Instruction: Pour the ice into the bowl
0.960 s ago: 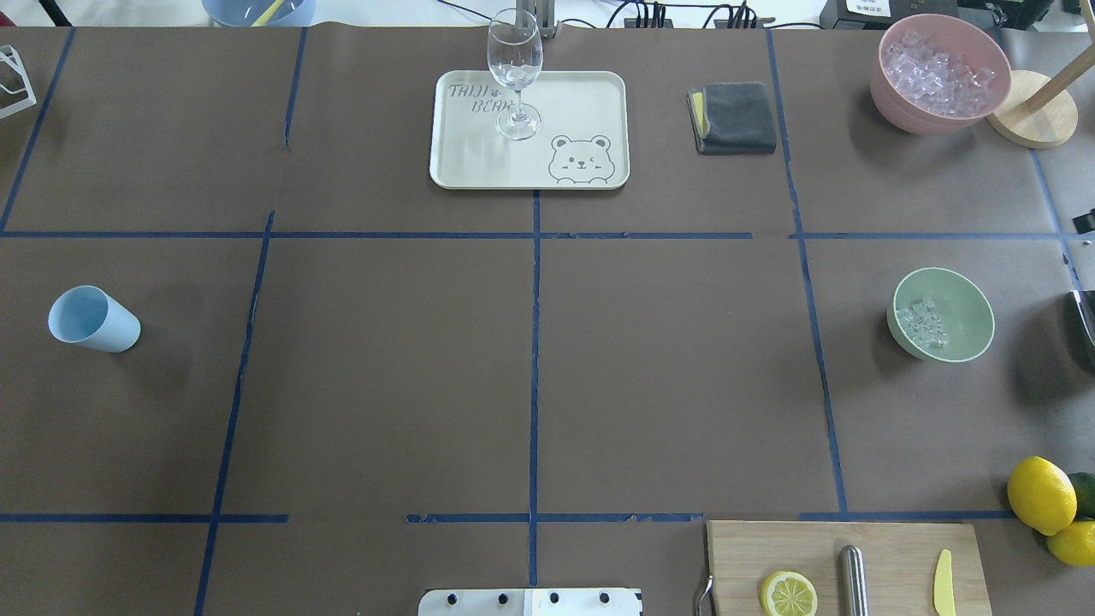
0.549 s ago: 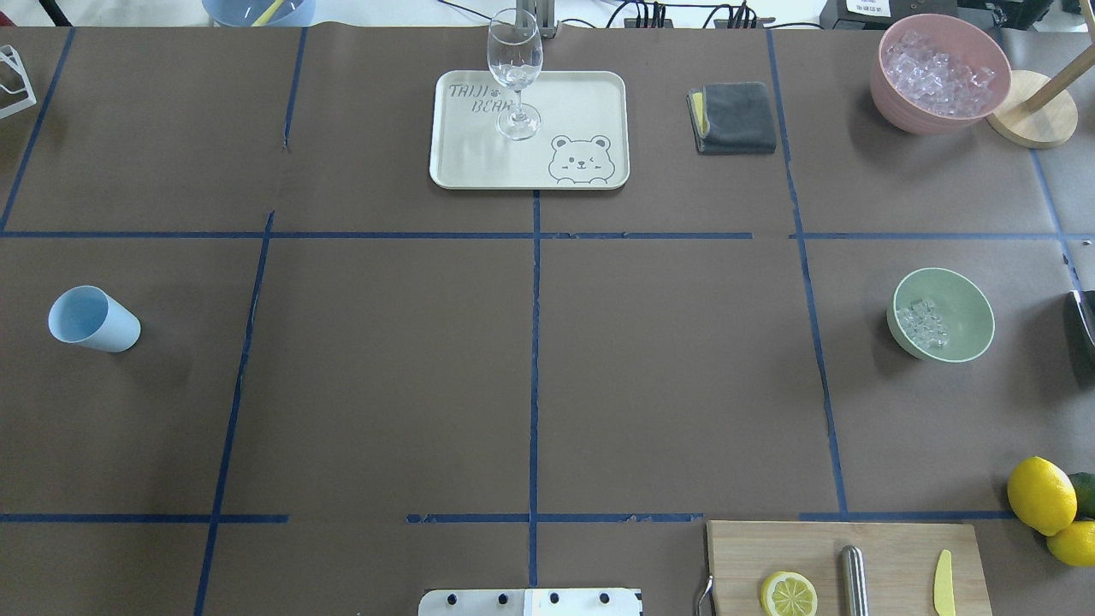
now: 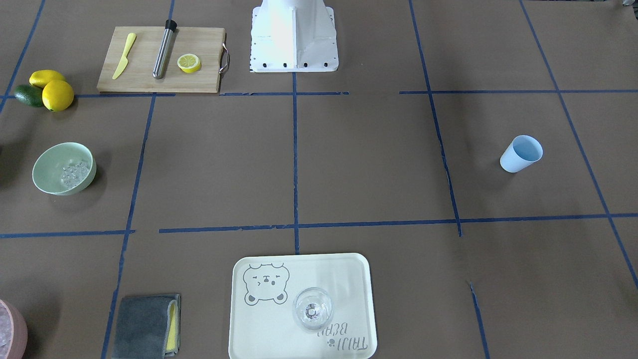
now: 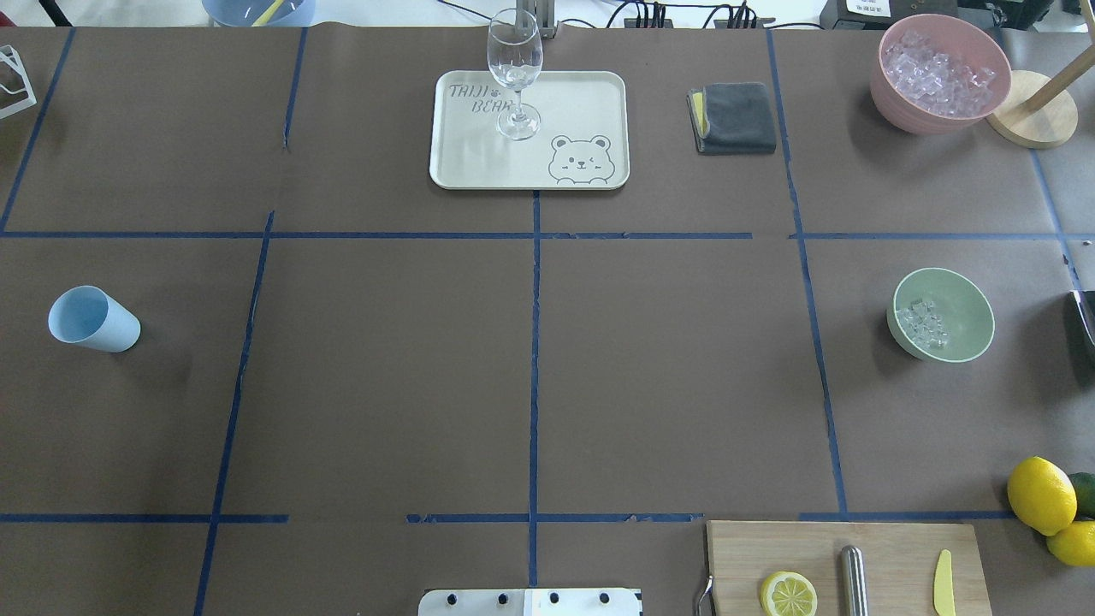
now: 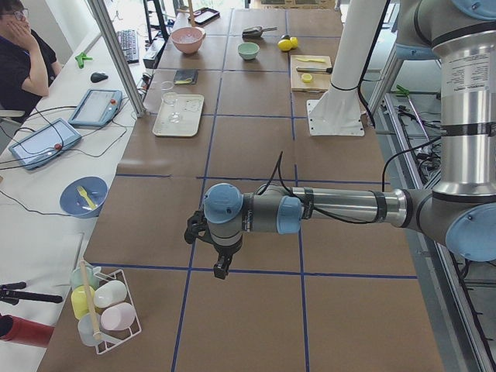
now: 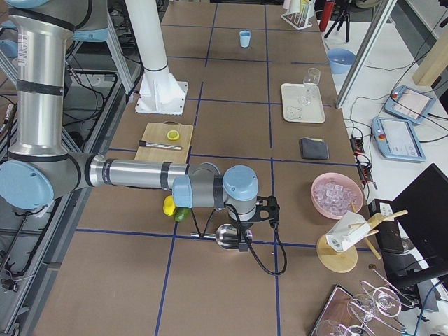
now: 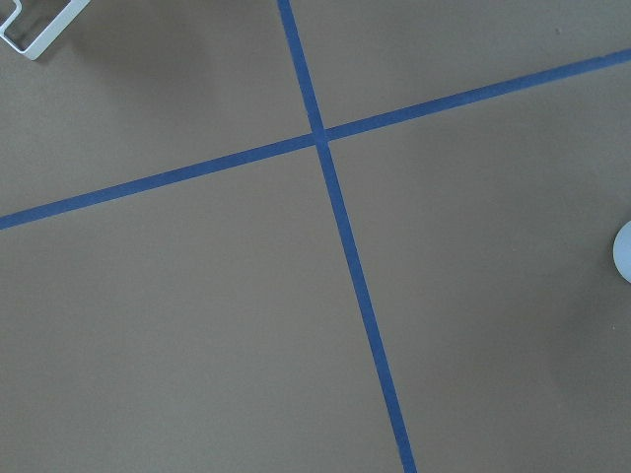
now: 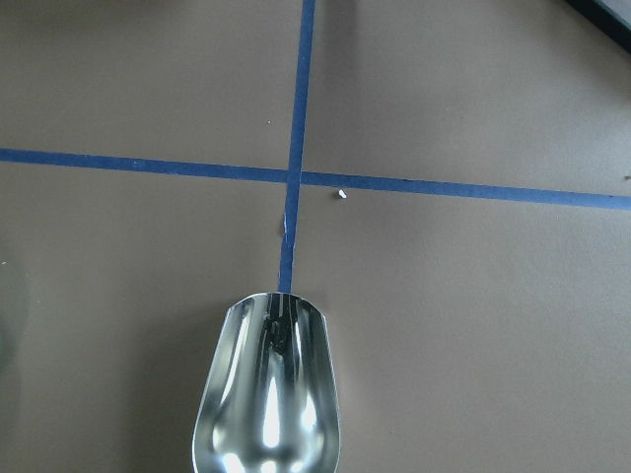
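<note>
The mint-green bowl (image 4: 962, 329) stands at the table's right side, with a small heap of clear ice (image 4: 924, 323) in it. It also shows in the front view (image 3: 50, 169), with the ice (image 3: 75, 173). My right gripper (image 6: 242, 241) shows only in the exterior right view, off the table's right end, and I cannot tell its state. A shiny, empty metal scoop (image 8: 268, 404) juts out below the right wrist camera. My left gripper (image 5: 222, 270) hangs over the table's left end; I cannot tell its state. A light blue cup (image 4: 92, 319) stands at the left.
A pink bowl (image 4: 907, 115) full of ice sits at the far right. A cream tray (image 4: 582, 111) holds a wine glass (image 4: 514, 68). A grey cloth (image 4: 734, 117) lies beside the tray. A cutting board (image 4: 890, 556) and lemons (image 4: 1040, 494) lie near right.
At the overhead view's right edge, the dark part of the right arm has slid out of view. Nothing on the table has moved.
</note>
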Controlling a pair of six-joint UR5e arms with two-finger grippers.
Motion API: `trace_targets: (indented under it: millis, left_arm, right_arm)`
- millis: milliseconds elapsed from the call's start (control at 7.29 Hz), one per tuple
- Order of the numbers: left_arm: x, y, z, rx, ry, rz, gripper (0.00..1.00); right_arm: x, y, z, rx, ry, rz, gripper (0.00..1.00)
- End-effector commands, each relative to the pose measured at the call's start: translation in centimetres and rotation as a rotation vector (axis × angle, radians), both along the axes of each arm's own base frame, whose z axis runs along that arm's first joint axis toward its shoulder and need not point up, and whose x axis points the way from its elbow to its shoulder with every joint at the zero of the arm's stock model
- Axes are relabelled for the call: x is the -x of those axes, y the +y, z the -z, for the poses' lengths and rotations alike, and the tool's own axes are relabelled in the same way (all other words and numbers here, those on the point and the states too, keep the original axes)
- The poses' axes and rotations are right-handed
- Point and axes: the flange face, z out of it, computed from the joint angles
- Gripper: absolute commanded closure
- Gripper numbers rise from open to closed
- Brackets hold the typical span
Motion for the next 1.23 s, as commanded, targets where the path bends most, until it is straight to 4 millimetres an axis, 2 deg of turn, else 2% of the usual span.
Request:
trace_targets:
  millis: [0, 1097]
  left_arm:
    - [0.0, 0.0, -0.1, 0.001, -0.002, 0.0, 0.0]
    - [0.0, 0.0, 0.1, 0.0, 0.004, 0.0, 0.0]
  right_arm:
    - [0.3, -0.1, 0.1, -0.005, -0.001, 0.005, 0.0]
    - [1.4, -0.3, -0.1, 0.0, 0.0, 0.026, 0.0]
